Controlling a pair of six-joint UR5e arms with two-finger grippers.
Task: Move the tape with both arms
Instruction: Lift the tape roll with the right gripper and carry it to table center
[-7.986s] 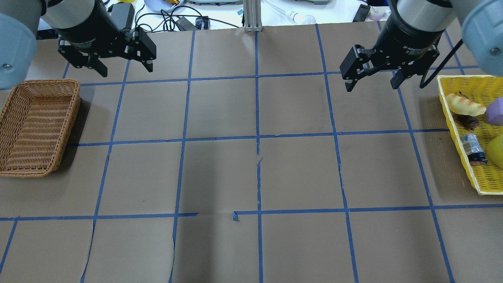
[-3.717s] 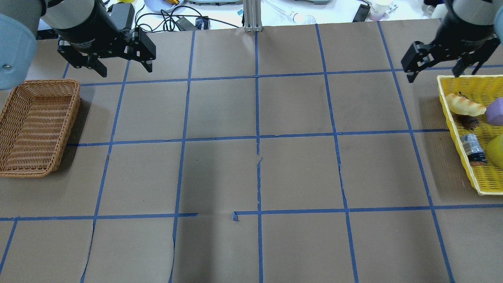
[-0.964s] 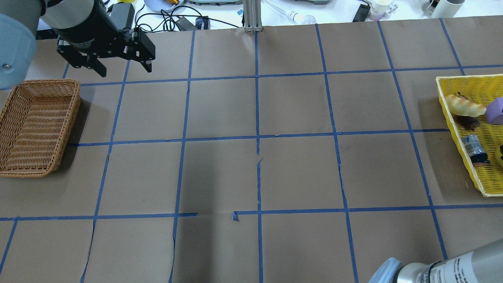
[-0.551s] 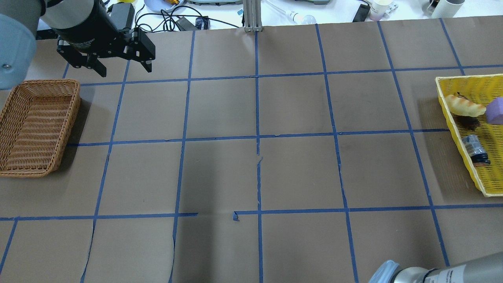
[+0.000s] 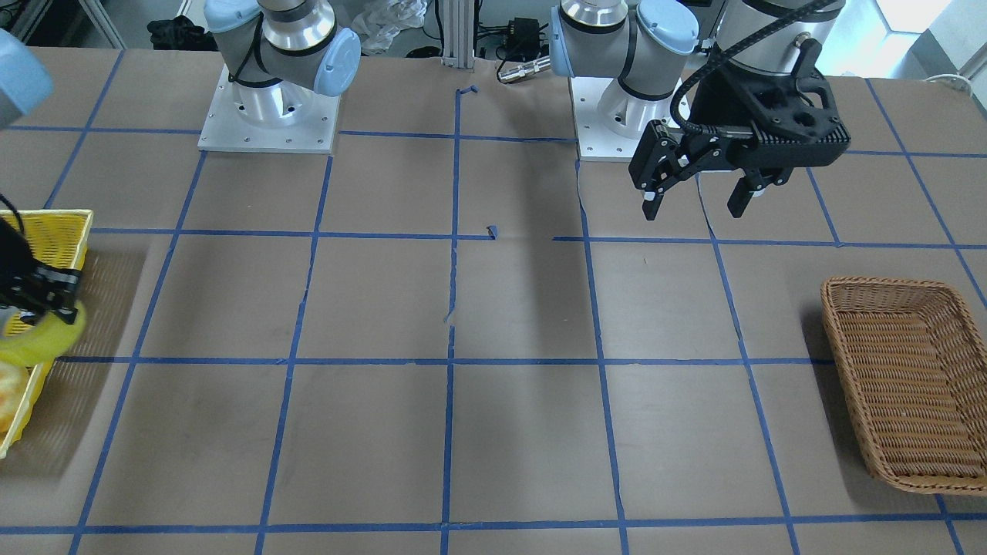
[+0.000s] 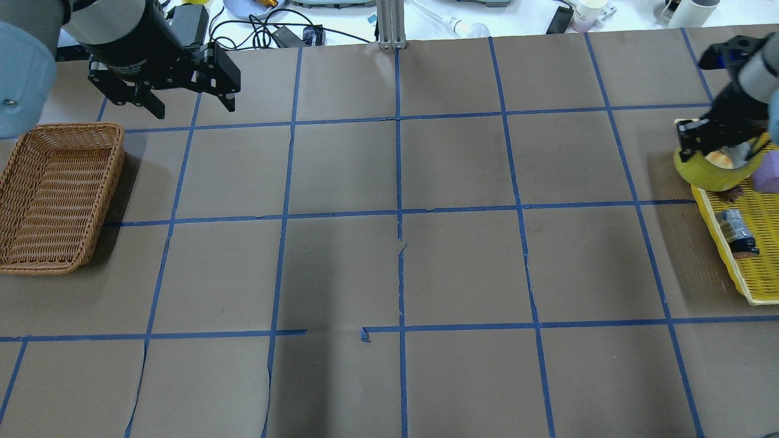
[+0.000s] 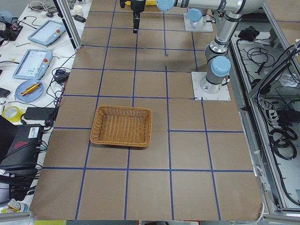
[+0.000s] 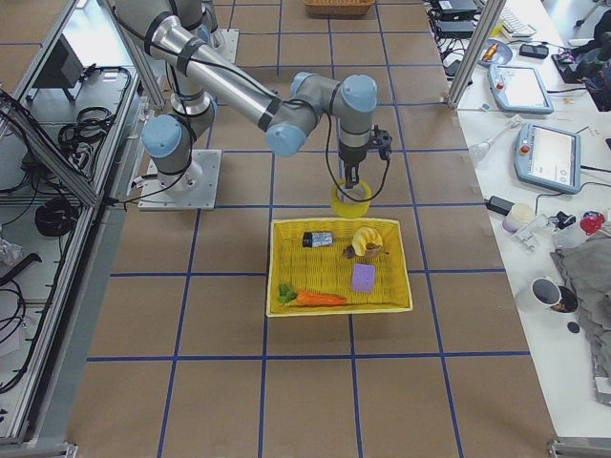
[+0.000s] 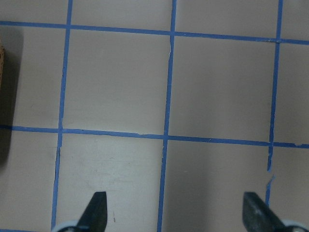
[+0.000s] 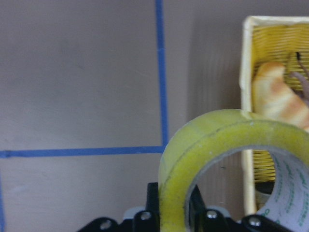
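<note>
Tape (image 6: 713, 175) hangs at the overhead view's three o'clock, pinched by the right gripper (image 8: 351, 179) above the yellow basket's (image 6: 753, 287) corner; left gripper (image 6: 196, 108) gapes wide at ten o'clock.

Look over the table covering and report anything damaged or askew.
One blue grid line has a gap near the table's middle, with a loose curled end beside it. The brown paper is whole. The tape in the right hand looks fine.
</note>
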